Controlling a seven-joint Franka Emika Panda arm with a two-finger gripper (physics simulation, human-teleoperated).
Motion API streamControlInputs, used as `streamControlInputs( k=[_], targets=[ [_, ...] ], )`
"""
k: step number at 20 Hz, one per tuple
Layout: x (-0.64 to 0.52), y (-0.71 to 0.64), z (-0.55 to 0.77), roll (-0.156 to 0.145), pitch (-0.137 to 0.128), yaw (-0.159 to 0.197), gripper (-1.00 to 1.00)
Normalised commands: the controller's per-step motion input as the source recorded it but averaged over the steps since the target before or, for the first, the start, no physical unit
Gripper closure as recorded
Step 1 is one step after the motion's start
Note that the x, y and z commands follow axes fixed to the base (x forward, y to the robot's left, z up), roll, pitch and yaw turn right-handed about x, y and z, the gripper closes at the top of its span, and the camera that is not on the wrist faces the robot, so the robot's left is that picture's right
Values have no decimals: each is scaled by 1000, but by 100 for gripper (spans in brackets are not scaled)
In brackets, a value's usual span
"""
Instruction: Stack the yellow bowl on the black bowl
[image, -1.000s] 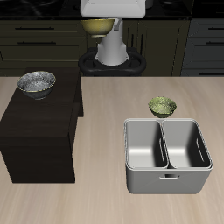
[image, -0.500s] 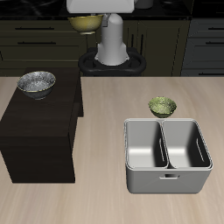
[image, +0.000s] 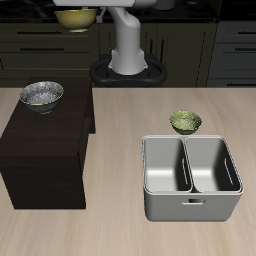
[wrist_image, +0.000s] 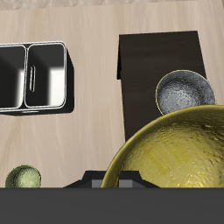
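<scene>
The yellow bowl (image: 76, 18) hangs high in the air above the back of the table, held by my gripper (image: 77, 9), which is mostly cut off by the frame edge. In the wrist view the yellow bowl (wrist_image: 171, 156) fills much of the picture and its patterned inside shows. The black bowl (image: 41, 95) stands upright on a dark box (image: 45, 150), well below the yellow bowl and nearer the table's front. It also shows in the wrist view (wrist_image: 184, 91), beside the yellow bowl's rim. My fingertips show at the bottom of the wrist view.
A greener olive bowl (image: 185, 122) stands on the table behind a grey double bin (image: 190, 178). Both show in the wrist view, the olive bowl (wrist_image: 24, 178) and the bin (wrist_image: 35, 75). The robot's base (image: 127, 68) stands at the back.
The arm has swung sideways with the yellow bowl, carrying it from over the robot's base toward the side where the black bowl stands. Nothing on the table moved.
</scene>
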Motion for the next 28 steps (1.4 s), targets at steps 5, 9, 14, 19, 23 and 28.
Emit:
streamControlInputs(
  k=[5,9,14,19,23,28],
  targets=[
    [300,-273,8,-32,17,2,100],
    [277,-272,-33,-56,1,-4,100],
    [276,-334,-20,-27,19,-11,100],
    [188,-154,-115,72,52,11,100],
    [214,-308,-137,48,34,11,100],
    [114,-191,-120,73,28,34,100]
  ],
)
